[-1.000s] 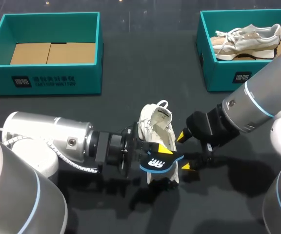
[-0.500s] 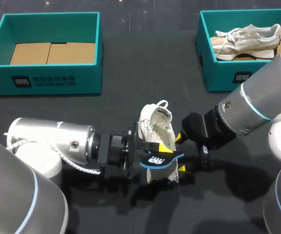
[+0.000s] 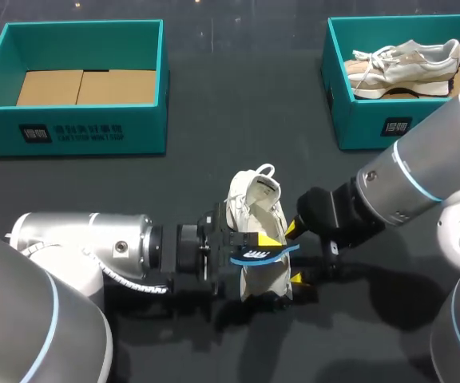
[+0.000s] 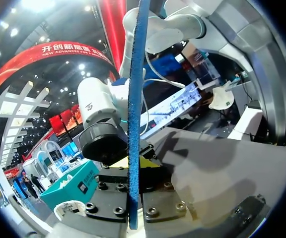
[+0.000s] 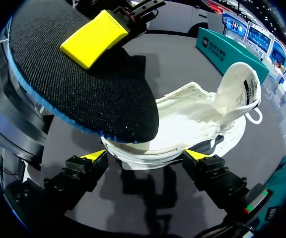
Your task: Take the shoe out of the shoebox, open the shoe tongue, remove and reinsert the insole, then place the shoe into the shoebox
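Note:
A white shoe (image 3: 255, 209) stands at the table's middle, tongue up and its opening spread wide. My left gripper (image 3: 263, 244) is shut on the black insole (image 3: 255, 255) with a blue edge, held just over the shoe's lower part. In the left wrist view the insole (image 4: 134, 99) shows edge-on between the left gripper's (image 4: 134, 171) fingers. My right gripper (image 3: 295, 253) is open at the shoe's right side. In the right wrist view its open gripper (image 5: 145, 155) faces the shoe (image 5: 197, 116), with the insole (image 5: 78, 84) above and a yellow left fingertip (image 5: 94, 38) on it.
A teal shoebox (image 3: 86, 132) with a cardboard floor stands at the back left. Another teal shoebox (image 3: 374, 128) at the back right holds a beige sneaker (image 3: 406, 62). Dark tabletop lies between the boxes and the shoe.
The left gripper has turned the insole from face-up toward edge-on and brought it closer to the shoe. The right gripper has shifted slightly left toward the shoe.

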`<state>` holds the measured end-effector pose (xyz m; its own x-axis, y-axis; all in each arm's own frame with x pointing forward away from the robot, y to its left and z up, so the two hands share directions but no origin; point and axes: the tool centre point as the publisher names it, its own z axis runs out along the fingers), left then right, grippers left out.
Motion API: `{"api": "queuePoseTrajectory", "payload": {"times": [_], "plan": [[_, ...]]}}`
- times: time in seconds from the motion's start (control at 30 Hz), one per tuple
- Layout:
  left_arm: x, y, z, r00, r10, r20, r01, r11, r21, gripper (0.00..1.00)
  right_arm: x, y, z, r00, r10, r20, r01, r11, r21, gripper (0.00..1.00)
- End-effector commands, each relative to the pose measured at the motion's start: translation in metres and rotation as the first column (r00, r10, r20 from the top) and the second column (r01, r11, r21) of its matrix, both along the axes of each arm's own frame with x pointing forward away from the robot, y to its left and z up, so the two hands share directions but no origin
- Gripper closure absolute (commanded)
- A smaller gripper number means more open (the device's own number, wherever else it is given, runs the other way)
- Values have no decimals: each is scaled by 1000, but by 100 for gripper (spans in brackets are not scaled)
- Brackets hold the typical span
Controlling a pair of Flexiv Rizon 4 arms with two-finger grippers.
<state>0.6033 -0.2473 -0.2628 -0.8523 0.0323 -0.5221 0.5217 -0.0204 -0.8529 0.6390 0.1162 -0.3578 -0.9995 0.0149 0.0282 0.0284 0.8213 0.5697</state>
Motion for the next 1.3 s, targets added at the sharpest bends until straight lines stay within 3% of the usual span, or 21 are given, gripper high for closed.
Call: {"api": "queuePoseTrajectory", "payload": {"times": [0.03,1.3], "plan": [[-2,-2,1,1000,15,-3,-15,1000,1,100,-1,2,-3,1000,-5,4,5,1000,-2,0],[18,-9,-17,993,83,-84,-81,996,21,100,-1,2,-3,1000,-6,5,6,1000,-2,0]]}}
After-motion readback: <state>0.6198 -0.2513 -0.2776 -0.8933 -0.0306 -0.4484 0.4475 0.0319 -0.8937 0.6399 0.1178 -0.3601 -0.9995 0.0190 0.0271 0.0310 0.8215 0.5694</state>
